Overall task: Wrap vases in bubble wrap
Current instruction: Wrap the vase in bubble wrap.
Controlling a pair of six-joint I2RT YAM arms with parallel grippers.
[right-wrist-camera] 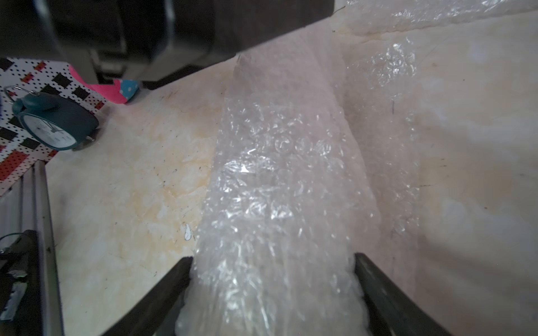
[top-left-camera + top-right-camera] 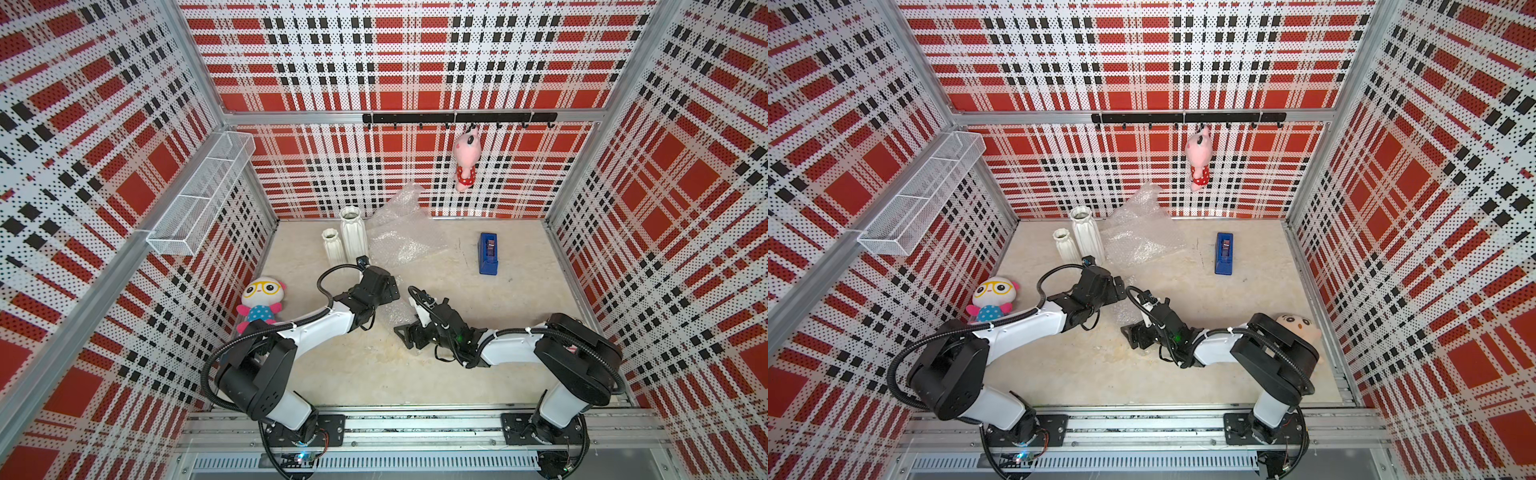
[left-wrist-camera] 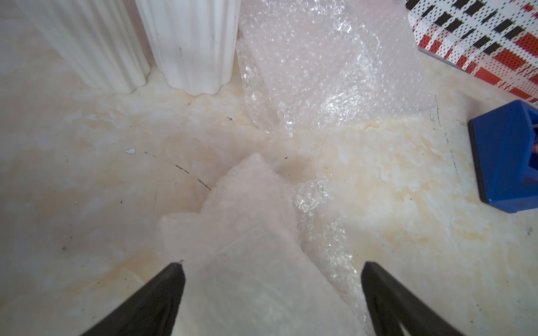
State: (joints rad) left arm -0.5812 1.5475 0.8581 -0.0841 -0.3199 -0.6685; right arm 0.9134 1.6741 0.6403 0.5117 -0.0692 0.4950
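- The roll (image 1: pixel 279 174) of bubble wrap lies just below centre in both top views, between the two grippers. The arms cover most of it there.
- Whether a glass vase sits inside the roll cannot be made out through the crinkled layers.
- The right gripper (image 1: pixel 272 259) clamps the roll, a finger pressed to each side.
- The left gripper (image 3: pixel 270 263) stands wide open over the roll's other end, with one finger clear of it.
- Two white ribbed vases stand upright, side by side, at upper centre-left: a short vase (image 2: pixel 331 245) and a tall vase (image 2: pixel 353 230). Their insides are dark and unreadable.
- Loose wrap (image 2: pixel 401 232) lies against the tall vase's right and rises up the back wall. I cannot tell whether it is one sheet or more.
- One blue dispenser (image 2: pixel 488 253) lies further right.
- There are three plush toys:
  - a spectacled toy (image 2: pixel 259 299) at left
  - a pink toy (image 2: pixel 466 162) hanging from the hook rail (image 2: pixel 457 117)
  - a tan-faced toy (image 2: pixel 1302 328) half hidden behind the right arm
- One clock (image 1: pixel 49 125) shows only in the right wrist view.
- One wire basket (image 2: pixel 199 199) with three compartments hangs on the left wall.
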